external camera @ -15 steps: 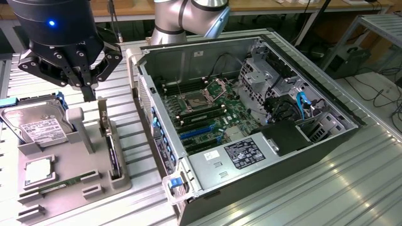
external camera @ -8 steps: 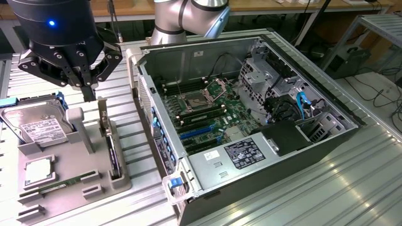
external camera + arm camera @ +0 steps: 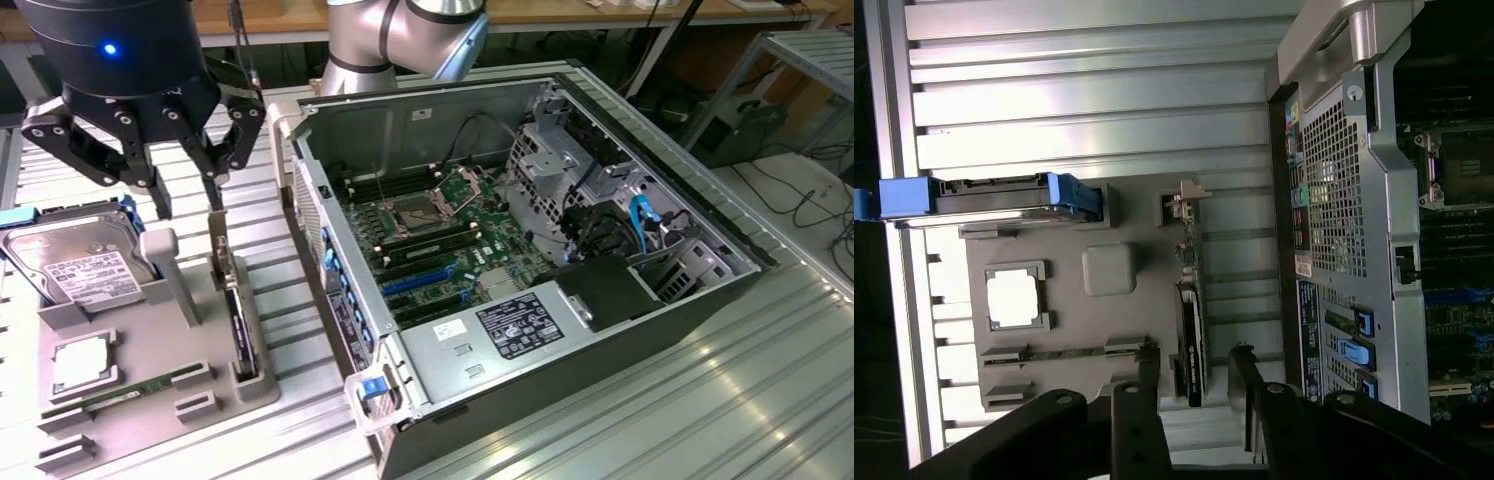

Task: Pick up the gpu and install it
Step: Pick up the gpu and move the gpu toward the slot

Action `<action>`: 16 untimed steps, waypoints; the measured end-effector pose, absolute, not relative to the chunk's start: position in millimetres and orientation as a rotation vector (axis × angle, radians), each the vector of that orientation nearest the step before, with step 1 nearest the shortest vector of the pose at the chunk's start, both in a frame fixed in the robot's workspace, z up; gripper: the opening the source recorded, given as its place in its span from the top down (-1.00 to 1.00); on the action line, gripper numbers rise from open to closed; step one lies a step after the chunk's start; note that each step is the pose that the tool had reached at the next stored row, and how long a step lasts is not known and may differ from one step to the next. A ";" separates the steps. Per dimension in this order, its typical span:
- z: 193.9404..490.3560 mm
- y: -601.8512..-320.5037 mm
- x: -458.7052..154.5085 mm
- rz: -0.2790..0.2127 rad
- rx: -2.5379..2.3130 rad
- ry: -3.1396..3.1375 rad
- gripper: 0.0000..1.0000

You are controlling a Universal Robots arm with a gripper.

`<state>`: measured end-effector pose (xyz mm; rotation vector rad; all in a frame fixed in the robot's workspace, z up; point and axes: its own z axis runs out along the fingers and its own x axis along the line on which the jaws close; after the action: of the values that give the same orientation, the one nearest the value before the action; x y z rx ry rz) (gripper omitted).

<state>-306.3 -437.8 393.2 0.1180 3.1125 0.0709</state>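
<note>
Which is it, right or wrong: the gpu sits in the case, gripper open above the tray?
Wrong: the exterior view shows the gpu standing in the tray, not the case. The gripper is open above the tray.

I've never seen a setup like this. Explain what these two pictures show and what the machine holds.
This is a robot arm ending in a gripper, a two-fingered claw. One picture comes from a camera off the arm; the other from a camera on its wrist. On the ribbed metal table lies a grey tray of computer parts: a hard drive, a processor chip, a memory stick and the gpu, a card standing on edge. Beside it is an open computer case. The gripper hangs open over the gpu, a finger on each side, holding nothing.
</note>
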 end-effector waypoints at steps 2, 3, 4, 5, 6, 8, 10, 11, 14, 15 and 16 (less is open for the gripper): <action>393.2 -437.8 -306.3 0.071 0.118 3.112 0.04; 393.2 -437.8 -306.3 0.071 0.118 3.112 -0.07; 393.2 -437.8 -306.3 0.071 0.118 3.112 -0.19; 393.2 -437.7 -306.3 0.071 0.118 3.112 -0.32; 393.2 -437.1 -306.3 0.071 0.118 3.113 -0.44; 392.9 -436.4 -306.3 0.071 0.111 3.113 -0.44; 392.5 -436.3 -306.4 0.071 0.099 3.115 -0.44; 392.3 -436.3 -306.3 0.071 0.096 3.115 -0.44; 391.0 -436.4 -306.3 0.070 0.095 3.116 -0.44; 390.4 -436.4 -306.2 0.067 0.093 3.116 -0.44; 389.8 -436.4 -306.2 0.063 0.092 3.116 -0.44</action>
<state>-306.2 -436.4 389.8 0.0922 3.1156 0.0632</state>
